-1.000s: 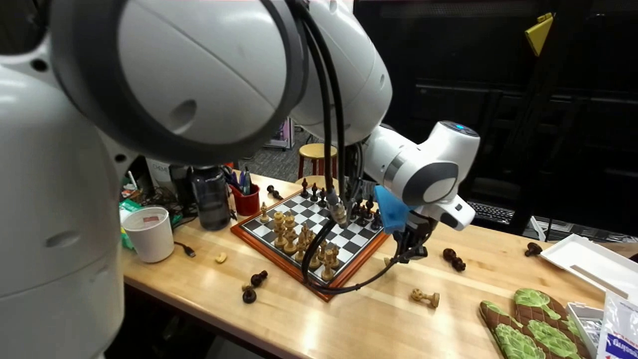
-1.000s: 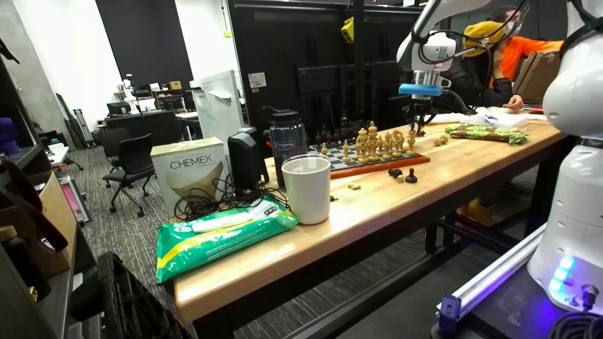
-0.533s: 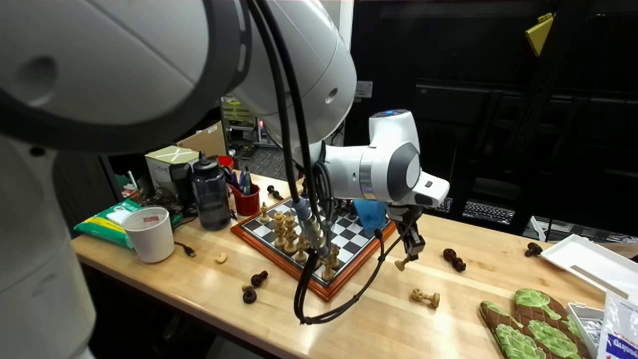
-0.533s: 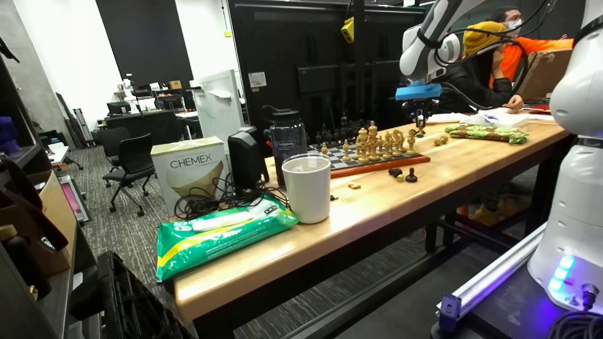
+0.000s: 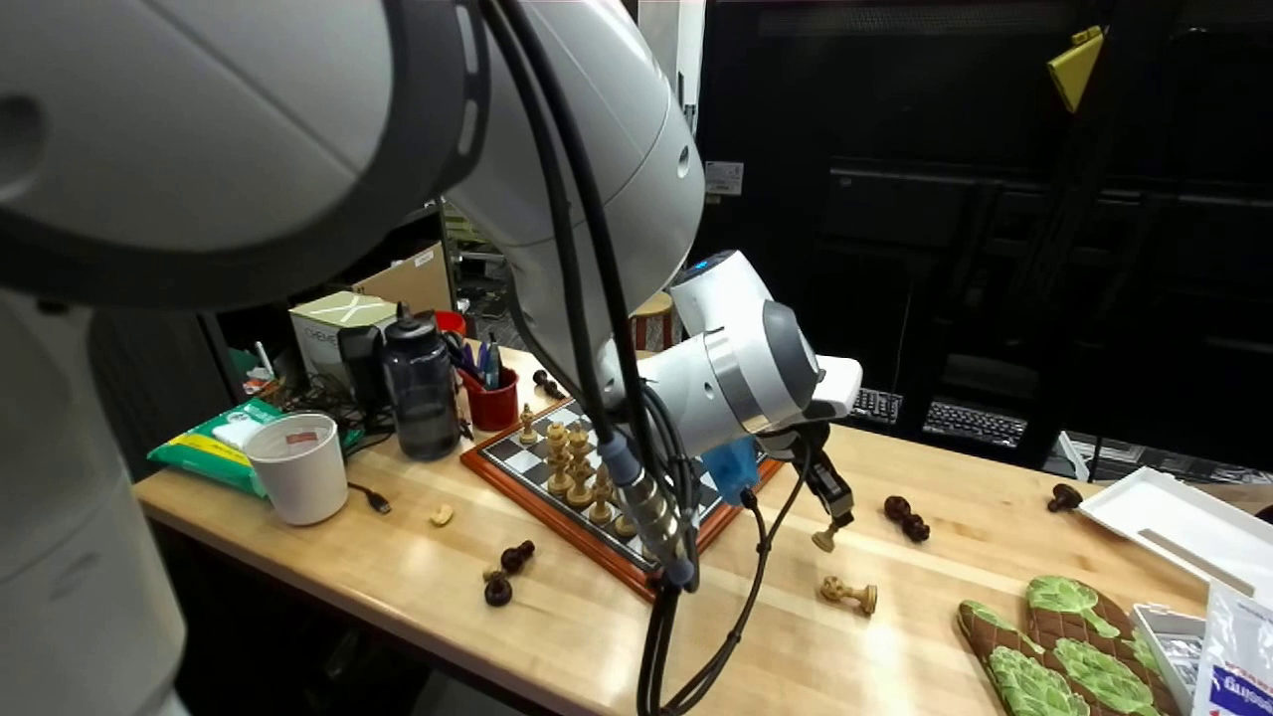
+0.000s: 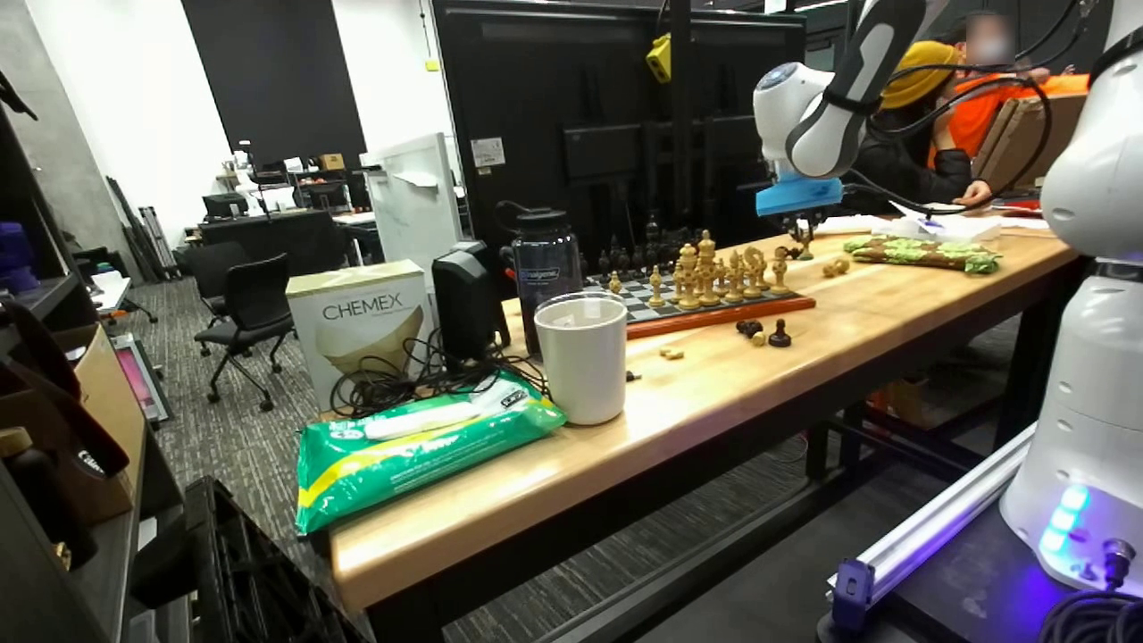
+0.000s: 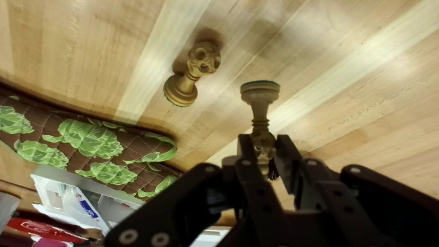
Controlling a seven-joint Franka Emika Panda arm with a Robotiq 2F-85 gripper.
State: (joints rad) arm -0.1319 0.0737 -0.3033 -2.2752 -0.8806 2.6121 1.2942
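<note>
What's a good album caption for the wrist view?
A gripper grasps one chess piece by its top; a second piece lies on the wooden table.

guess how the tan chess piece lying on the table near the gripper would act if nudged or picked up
The tan piece would probably roll unevenly, lying on its side with a round base and knobbly head. It looks carved, so likely stiff. Its rounded head may slip when pinched.

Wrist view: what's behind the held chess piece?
Wooden tabletop behind the chess piece, plus something dark by its head. Piece and fingers cover the rest of that; can't identify it.
</note>
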